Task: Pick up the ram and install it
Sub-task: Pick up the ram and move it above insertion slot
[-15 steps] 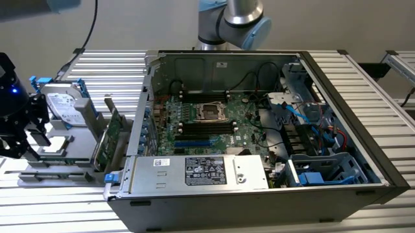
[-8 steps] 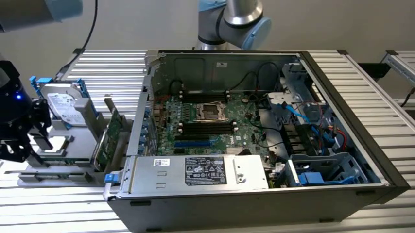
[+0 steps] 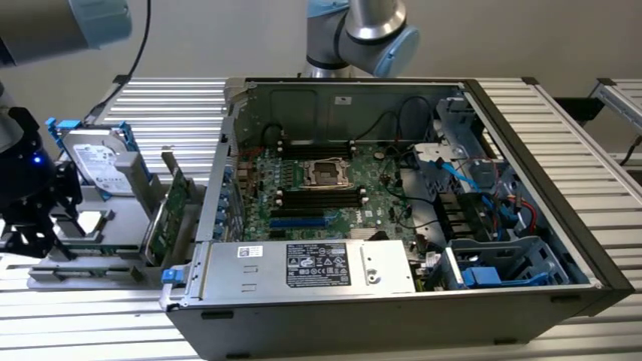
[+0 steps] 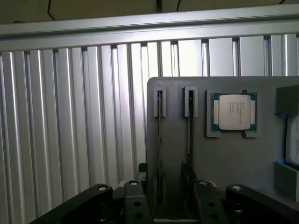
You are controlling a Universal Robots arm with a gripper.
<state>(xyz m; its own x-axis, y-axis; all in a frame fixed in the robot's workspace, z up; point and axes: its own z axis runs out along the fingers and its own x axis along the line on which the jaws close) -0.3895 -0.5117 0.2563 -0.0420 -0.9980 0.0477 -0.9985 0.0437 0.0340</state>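
- Claw (image 4: 166, 186): black, fingers (image 4: 135, 205) spread wide apart and gripping nothing, poised over the near end of a grey holder plate.
- Table (image 4: 70, 116): ribbed aluminium slats run under the claw and on past the plate.
- Computer case (image 3: 401, 331): lies open on its side, well apart from the claw toward the exterior view's right. Its motherboard faces up and its long black slots show.
- Holder plate (image 4: 233, 158): flat and grey, directly beneath the claw, carrying the loose parts.
- Hard drive (image 3: 95, 162): stands on edge in the holder, just beyond the claw toward the case.
- Expansion card (image 3: 176, 207): green, upright, between the claw and the case wall.
- Ram (image 4: 160, 140): a slim stick seen edge-on, seated in a slot of the plate. It runs straight out from the gap between the spread fingers, and I cannot tell whether either finger touches it.
- Second stick (image 4: 190, 130): sits in the neighbouring slot, parallel to the ram and just beside it, lined up with one finger.
- Processor (image 4: 232, 112): a square chip with a silver lid in its own pocket, beyond the second stick and farther from the claw.
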